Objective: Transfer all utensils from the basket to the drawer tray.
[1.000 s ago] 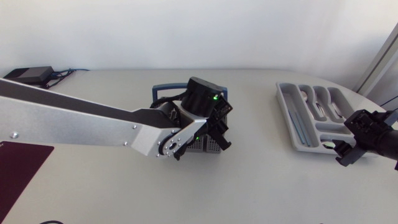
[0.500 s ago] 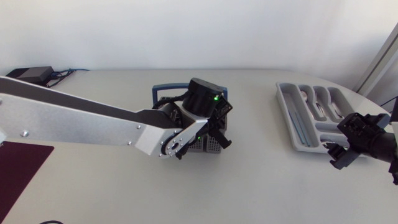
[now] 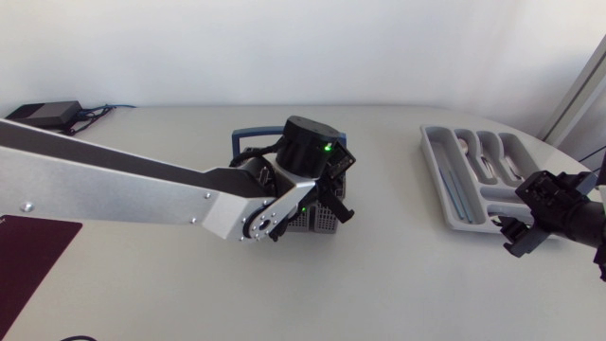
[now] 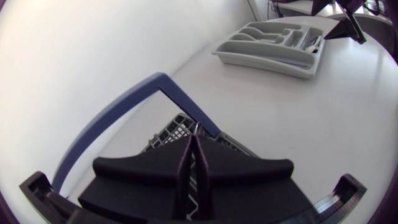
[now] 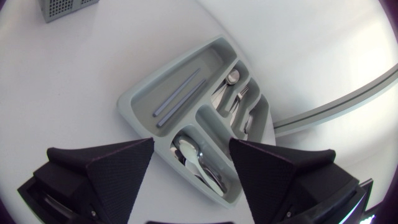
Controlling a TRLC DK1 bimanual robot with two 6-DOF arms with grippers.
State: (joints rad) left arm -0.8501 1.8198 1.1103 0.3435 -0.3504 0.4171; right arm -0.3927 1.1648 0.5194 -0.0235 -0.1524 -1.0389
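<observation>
The grey mesh basket (image 3: pixel 323 225) with its blue handle (image 4: pixel 124 102) stands mid-table, mostly hidden under my left arm. My left gripper (image 3: pixel 329 201) reaches over it; its fingers (image 4: pixel 214 168) are pressed together on a thin silvery utensil tip (image 4: pixel 196 128). What kind of utensil it is cannot be made out. The grey drawer tray (image 3: pixel 445 194) lies at the right and holds spoons (image 5: pixel 198 159), other cutlery (image 5: pixel 233 99) and lilac sticks (image 5: pixel 180 94). My right gripper (image 3: pixel 520 234) hovers open and empty over the tray's near end (image 5: pixel 134 102).
A black device with cables (image 3: pixel 44 112) sits at the far left corner. A dark maroon mat (image 3: pixel 24 258) lies at the left edge. The basket (image 5: pixel 65 9) shows far ahead of the right gripper, with bare tabletop between it and the tray.
My left gripper's fingers have come together above the basket. The right gripper has shifted a little towards the tray's near end and stayed open.
</observation>
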